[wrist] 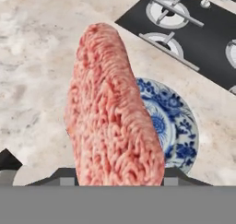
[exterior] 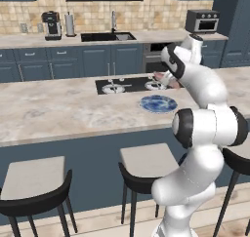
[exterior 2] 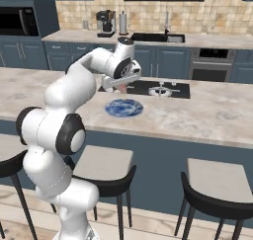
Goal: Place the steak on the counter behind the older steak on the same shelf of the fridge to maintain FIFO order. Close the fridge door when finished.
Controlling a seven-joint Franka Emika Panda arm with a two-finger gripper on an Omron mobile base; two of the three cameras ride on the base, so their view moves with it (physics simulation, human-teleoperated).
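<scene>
The robot arm [exterior: 202,128] stands at the stool side of the island and reaches forward over its marbled tabletop [exterior: 58,109], with the gripper [exterior 2: 120,85] poised above the near edge of the black cooktop [exterior 2: 163,89]. The blue patterned plate [exterior 2: 123,107] lies bare on the tabletop just in front of the cooktop, under and slightly toward the robot from the hand. The steak [wrist: 113,112] is off the tabletop: in the hand view it rises from between the fingers, well above the plate and marble beneath, and a pink edge of it shows at the gripper in both base views. The fingers are closed on the steak; their tips are hidden by the meat, so the exact contact cannot be confirmed. Assessment: the pick-up from the tabletop appears accomplished, and that is the only stage complete. Outstanding are the transfer to the fridge, placement on the same shelf behind the older steak, withdrawal of the arm, and closing of the fridge door. The grip looks to bear on one end of the slab, so some sag or slip in transit is possible.
</scene>
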